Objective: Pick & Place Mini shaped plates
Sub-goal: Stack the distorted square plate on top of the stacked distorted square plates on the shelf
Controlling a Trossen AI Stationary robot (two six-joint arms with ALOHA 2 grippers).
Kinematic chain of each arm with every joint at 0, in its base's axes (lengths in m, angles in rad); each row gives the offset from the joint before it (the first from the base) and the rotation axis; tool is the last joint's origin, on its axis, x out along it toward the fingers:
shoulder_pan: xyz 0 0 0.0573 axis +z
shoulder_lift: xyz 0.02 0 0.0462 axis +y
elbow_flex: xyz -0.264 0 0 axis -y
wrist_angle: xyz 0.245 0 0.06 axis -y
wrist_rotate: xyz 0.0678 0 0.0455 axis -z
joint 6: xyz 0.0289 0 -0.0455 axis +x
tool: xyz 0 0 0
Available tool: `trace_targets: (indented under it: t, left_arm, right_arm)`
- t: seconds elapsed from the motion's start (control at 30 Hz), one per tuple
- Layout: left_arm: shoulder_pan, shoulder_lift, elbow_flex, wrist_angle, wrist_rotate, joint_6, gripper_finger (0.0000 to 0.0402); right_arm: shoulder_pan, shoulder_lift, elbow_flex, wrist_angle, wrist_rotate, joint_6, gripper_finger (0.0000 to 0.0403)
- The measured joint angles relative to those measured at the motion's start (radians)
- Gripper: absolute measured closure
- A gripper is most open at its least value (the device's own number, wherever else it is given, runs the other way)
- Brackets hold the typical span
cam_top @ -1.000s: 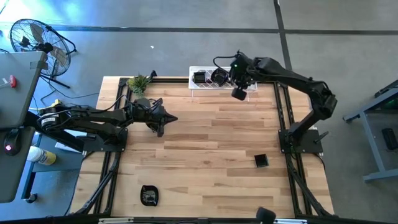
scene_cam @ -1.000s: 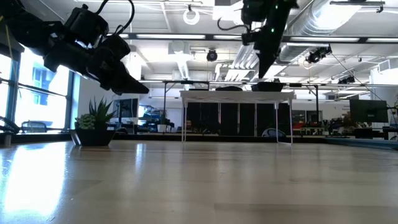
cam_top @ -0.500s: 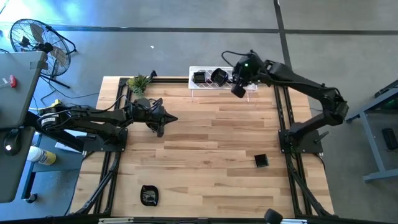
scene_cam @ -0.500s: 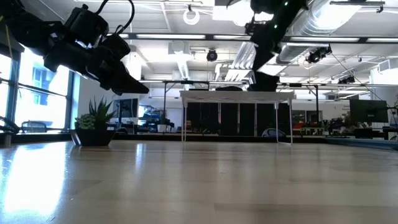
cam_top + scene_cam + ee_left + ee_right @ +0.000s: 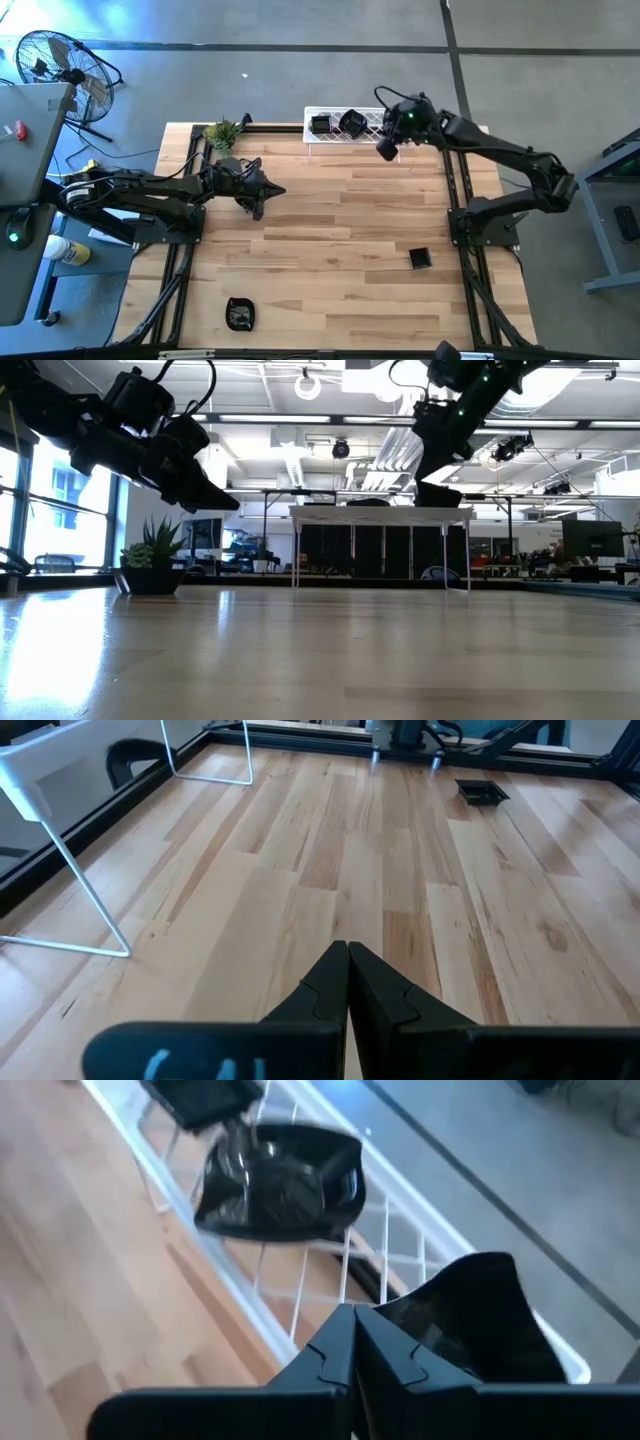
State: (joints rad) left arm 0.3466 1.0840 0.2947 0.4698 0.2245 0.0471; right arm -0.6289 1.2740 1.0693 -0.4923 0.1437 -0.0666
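Right gripper (image 5: 386, 150), closed on a black plate (image 5: 470, 1320), hangs over the white rack (image 5: 325, 139) holding two plates. Left gripper (image 5: 257, 205) closed, empty, mid-table.

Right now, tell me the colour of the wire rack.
White. The wire rack shows best in the right wrist view, under glossy black mini plates.

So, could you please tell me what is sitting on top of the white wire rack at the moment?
The white wire rack carries two black mini plates side by side, plus a third under the right gripper. That gripper hides part of the third.
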Motion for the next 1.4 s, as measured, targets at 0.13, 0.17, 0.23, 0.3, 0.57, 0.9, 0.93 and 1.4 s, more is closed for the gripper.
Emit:
trace_targets:
  t: [0.13,0.17,0.23,0.3,0.57,0.9,0.93,1.4]
  left_arm:
    - [0.000,0.000,0.000,0.005,-0.001,0.000,0.0401]
    - [0.000,0.000,0.000,0.006,0.000,0.000,0.0401]
    - [0.000,0.000,0.000,0.006,-0.001,0.000,0.0401]
    - [0.000,0.000,0.000,0.006,-0.001,0.000,0.0401]
    - [0.000,0.000,0.000,0.005,-0.001,0.000,0.0401]
    - [0.000,0.000,0.000,0.002,0.000,-0.001,0.0401]
    - [0.000,0.000,0.000,0.002,0.000,-0.001,0.0401]
    - [0.000,0.000,0.000,0.002,0.001,-0.001,0.0401]
  right_arm:
    - [0.000,0.007,0.033,0.005,-0.001,0.000,0.0377]
    - [0.000,0.007,0.037,0.004,-0.001,0.000,0.0366]
    - [0.000,0.007,0.045,-0.002,0.001,0.011,0.0341]
    - [0.000,0.007,0.050,-0.027,0.002,0.014,0.0316]
    - [0.000,0.031,0.055,-0.139,0.008,0.024,0.0328]
    - [0.001,0.021,0.078,-0.112,-0.018,0.018,0.0380]
    - [0.002,0.018,0.090,-0.108,-0.010,0.022,0.0379]
    - [-0.026,0.115,0.107,-0.102,-0.003,0.017,0.0400]
